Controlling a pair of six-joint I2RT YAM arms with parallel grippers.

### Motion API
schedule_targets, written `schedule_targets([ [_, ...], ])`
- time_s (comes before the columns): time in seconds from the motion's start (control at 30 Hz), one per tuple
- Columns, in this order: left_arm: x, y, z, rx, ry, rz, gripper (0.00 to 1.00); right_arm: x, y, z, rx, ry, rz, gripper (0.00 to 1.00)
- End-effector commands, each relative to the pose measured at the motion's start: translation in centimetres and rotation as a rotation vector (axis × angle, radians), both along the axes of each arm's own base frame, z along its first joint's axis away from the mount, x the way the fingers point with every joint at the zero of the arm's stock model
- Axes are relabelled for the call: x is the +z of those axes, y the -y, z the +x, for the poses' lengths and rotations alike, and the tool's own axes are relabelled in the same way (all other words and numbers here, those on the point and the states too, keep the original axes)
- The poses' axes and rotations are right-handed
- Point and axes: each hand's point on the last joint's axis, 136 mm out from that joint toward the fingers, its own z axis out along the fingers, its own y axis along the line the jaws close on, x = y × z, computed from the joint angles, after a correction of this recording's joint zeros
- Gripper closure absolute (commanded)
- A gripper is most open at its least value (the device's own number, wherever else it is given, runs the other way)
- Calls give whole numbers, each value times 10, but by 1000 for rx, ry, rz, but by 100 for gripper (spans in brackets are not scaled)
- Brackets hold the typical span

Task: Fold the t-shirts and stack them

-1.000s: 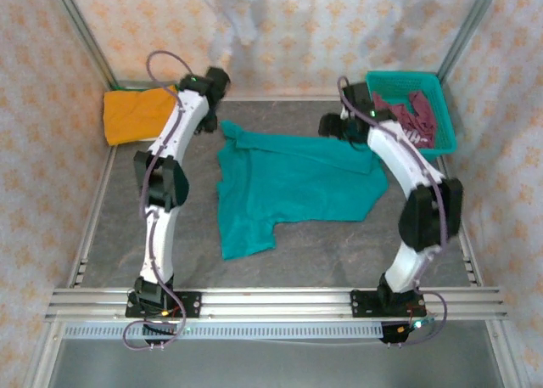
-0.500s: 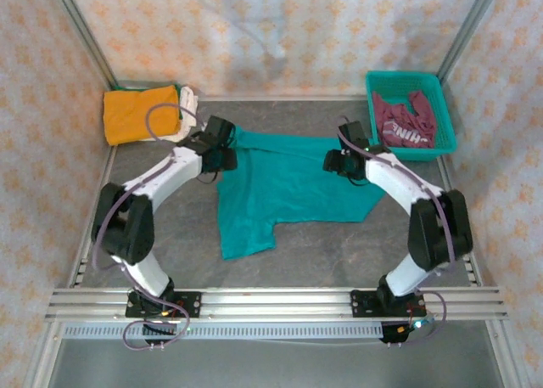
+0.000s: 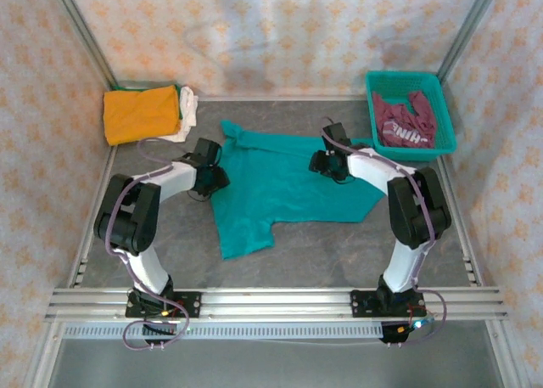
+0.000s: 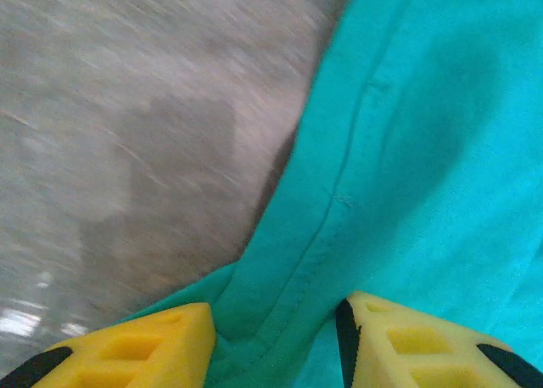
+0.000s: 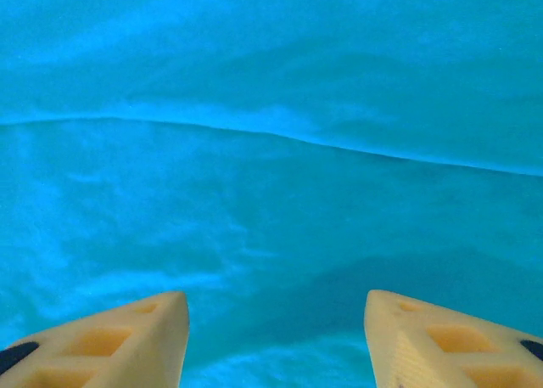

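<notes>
The left end effector (image 4: pixel 276 337), jaws apart, is straddling the hemmed edge (image 4: pixel 327 227) of the teal t-shirt (image 3: pixel 288 180), which is lying spread on the bench (image 3: pixel 339 252) between the two end effectors. The right end effector (image 5: pixel 276 337), likewise parted, is hovering above a crease (image 5: pixel 254 133). Pinching both low and together is likely giving the cleanest fold.

Grey table (image 3: pixel 339 252) bearing a spread teal t-shirt (image 3: pixel 280 180); far-left of it, orange shirt (image 3: pixel 140 115) and white shirt (image 3: pixel 187 108); far-right, basket (image 3: pixel 403 75).
</notes>
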Motion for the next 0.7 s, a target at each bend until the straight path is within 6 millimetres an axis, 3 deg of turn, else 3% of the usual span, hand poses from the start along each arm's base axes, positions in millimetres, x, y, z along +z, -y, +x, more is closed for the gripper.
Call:
schedule_targets([
  [0.0, -9, -51, -23, 127, -82, 85, 56, 32, 3, -2, -30, 70, 45, 43],
  [0.17, 11, -97, -26, 207, -62, 128, 54, 52, 48, -17, -188, 115, 59, 43],
  [0.3, 34, -107, -20, 174, -41, 207, 52, 39, 77, -29, -250, 71, 9, 44],
  [0.53, 81, -73, -24, 34, 28, 328, 51, 7, 92, -55, -294, -54, 11, 41],
  [0.67, 82, -47, -27, -32, 95, 255, 51, 2, 83, -50, -218, -16, 47, 42],
])
